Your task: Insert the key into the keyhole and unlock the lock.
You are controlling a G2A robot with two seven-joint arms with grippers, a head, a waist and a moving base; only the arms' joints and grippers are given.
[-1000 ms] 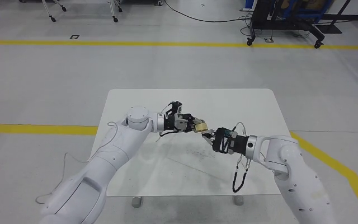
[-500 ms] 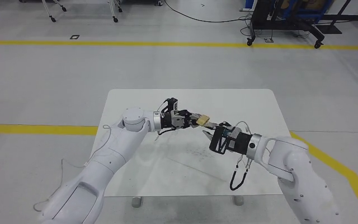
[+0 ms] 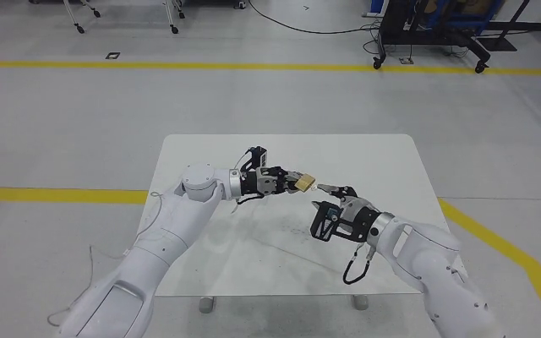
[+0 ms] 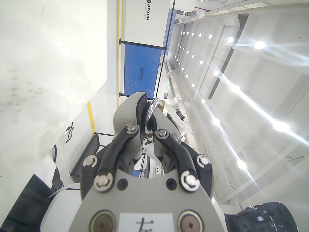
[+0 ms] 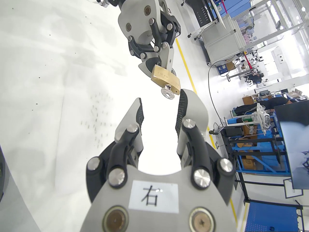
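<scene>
Above the table, key sits in lock.

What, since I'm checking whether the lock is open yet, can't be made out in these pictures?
Shackle: left wrist view, fingers of the left gripper cover all but a curve; latched or free cannot be told.
Key: right wrist view, its blade sits hidden inside the padlock; how far turned cannot be told.
Key, top view: too small to pick out.

Grey floor with yellow lines, white table
</scene>
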